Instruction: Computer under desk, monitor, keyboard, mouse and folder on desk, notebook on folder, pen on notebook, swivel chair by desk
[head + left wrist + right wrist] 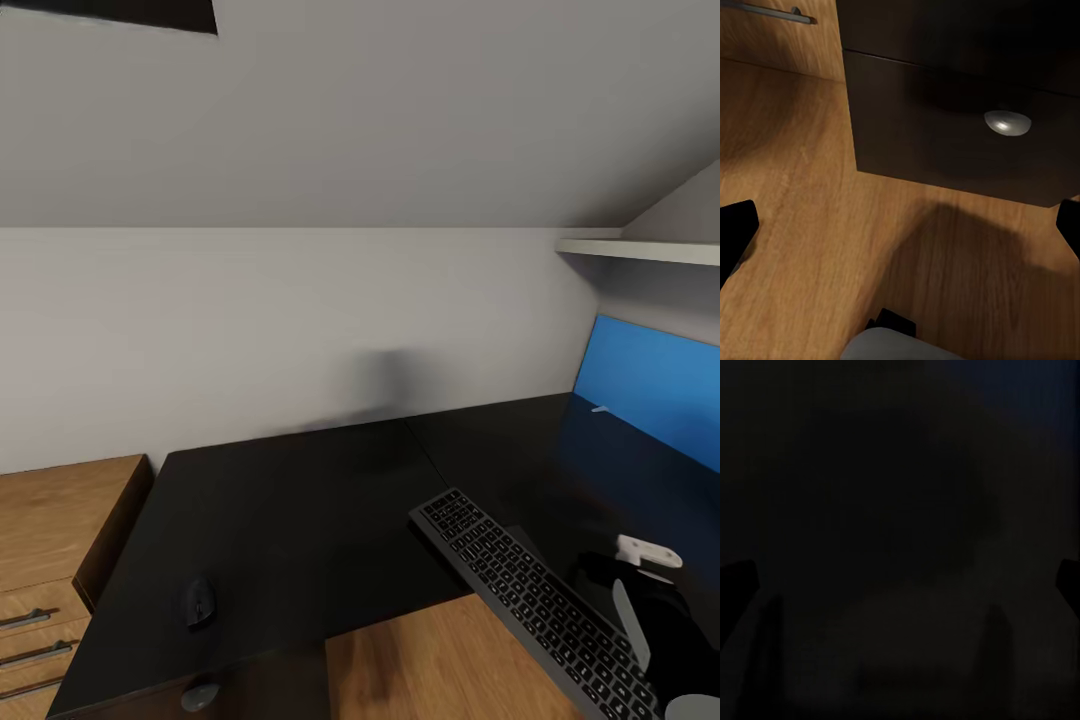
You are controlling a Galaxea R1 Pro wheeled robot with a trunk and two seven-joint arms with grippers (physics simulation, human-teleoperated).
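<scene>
Black desk (300, 500) runs along the wall. Wooden dresser (50, 540) sits beside it, drawers shut, contents hidden. Keyboard (530, 590) lies angled near the desk's front edge, next to my right arm. Mouse (199, 601) sits well apart on the desk's left side. Both my grippers: open.

Mouse (199, 602) on desk (300, 500) front-left; keyboard (535, 596) at right, overhanging desk's front edge.
</scene>
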